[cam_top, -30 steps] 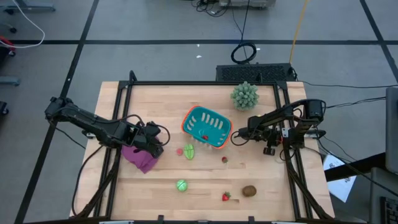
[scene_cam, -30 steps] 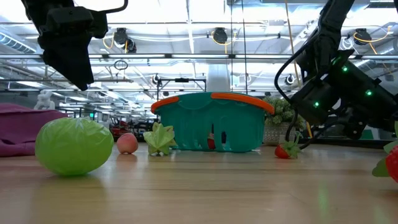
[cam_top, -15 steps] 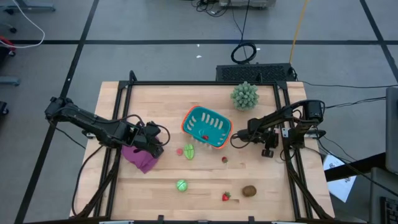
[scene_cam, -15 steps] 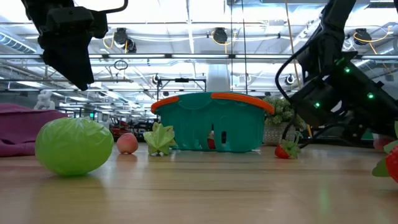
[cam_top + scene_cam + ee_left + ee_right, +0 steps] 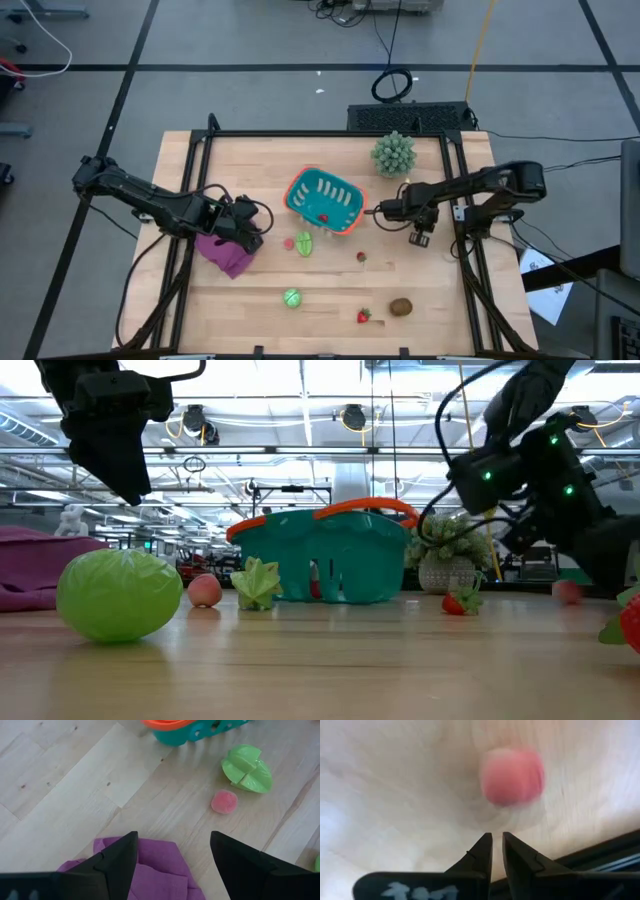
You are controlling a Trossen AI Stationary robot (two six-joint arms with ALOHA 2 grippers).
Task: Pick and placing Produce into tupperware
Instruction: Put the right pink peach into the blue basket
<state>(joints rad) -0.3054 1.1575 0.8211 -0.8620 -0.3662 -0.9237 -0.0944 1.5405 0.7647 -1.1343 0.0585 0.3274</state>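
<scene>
The teal slotted plastic basket with an orange rim (image 5: 324,199) sits mid-table, tilted in the low view. At its 3 o'clock, the right gripper (image 5: 378,211) has its jaws together, empty. The right wrist view shows a blurred pink ball (image 5: 512,776) ahead. The left gripper (image 5: 172,852), jaws apart, hovers over a purple cloth (image 5: 150,875) at 9 o'clock.

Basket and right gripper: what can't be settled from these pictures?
- Basket contents: one red piece shows in the high view, too small to name; the slotted wall hides the rest in the low view.
- Right gripper: whether it touches the basket; too small in the high view.
- Pink ball: blurred in the right wrist view.
- Purple cloth: partly hidden by the left gripper in the left wrist view.
</scene>
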